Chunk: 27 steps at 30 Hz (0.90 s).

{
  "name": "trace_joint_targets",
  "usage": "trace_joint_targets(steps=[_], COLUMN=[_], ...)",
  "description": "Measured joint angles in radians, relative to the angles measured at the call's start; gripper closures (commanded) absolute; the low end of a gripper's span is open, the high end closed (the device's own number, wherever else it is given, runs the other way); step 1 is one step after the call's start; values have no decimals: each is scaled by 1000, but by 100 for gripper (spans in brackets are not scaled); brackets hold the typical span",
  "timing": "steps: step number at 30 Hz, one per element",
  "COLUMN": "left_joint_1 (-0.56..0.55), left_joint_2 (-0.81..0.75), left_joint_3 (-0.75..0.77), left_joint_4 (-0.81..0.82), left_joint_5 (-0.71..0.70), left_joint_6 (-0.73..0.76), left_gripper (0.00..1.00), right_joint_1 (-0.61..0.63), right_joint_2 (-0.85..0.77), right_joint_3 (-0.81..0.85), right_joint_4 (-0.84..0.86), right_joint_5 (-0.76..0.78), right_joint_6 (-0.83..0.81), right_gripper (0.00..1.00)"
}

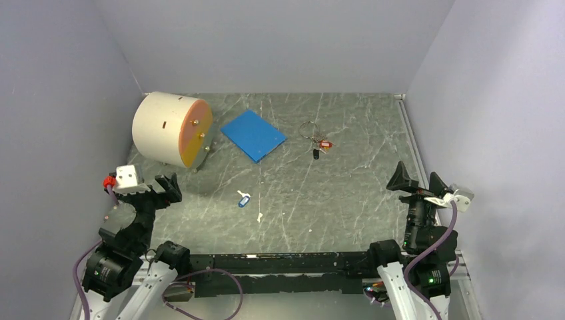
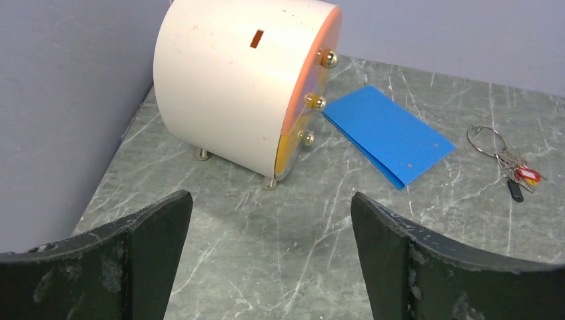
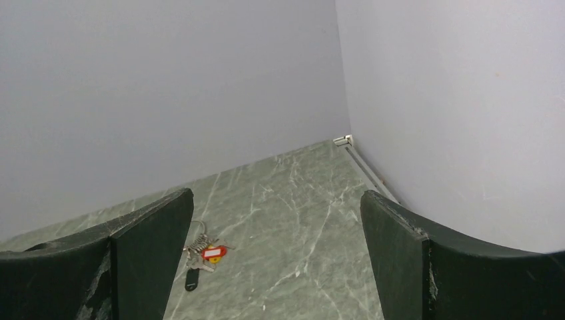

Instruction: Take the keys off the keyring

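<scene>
The keyring (image 1: 308, 129), a thin silver wire loop, lies on the grey marbled table at the back, right of centre. The keys hang from its near side in a bunch: a red-tagged one (image 1: 324, 144) and a black-headed one (image 1: 316, 154). The ring also shows in the left wrist view (image 2: 485, 140) with the red key (image 2: 526, 175) and black key (image 2: 515, 191), and partly in the right wrist view, where the red key (image 3: 213, 253) and black key (image 3: 192, 279) lie beside my left finger. My left gripper (image 1: 160, 186) is open and empty at the near left. My right gripper (image 1: 418, 180) is open and empty at the near right.
A white cylinder with an orange end face (image 1: 171, 129) lies at the back left. A blue square pad (image 1: 253, 135) lies beside it. A small blue-and-white tag (image 1: 243, 199) and a tiny white bit (image 1: 259, 217) lie mid-table. Walls enclose the left, back and right.
</scene>
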<state>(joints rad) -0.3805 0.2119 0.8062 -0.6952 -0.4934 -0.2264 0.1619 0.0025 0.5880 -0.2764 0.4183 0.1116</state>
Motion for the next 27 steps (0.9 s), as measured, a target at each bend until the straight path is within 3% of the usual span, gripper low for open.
trace_joint_targets(steps=[13,21,27], left_joint_1=[0,0,0], left_joint_2=[0,0,-1], left_joint_3=[0,0,0], left_joint_4=[8,21,20], left_joint_5=[60,138,167], left_joint_6=[5,5,5], left_gripper=[6,6,6], right_joint_1=[0,0,0], right_joint_2=[15,188,394], right_joint_3=[21,109,165], right_joint_4=[-16,-69,-149], right_joint_5=[-35,-167,-314], right_joint_6=[35,114,187], right_gripper=[1,2,15])
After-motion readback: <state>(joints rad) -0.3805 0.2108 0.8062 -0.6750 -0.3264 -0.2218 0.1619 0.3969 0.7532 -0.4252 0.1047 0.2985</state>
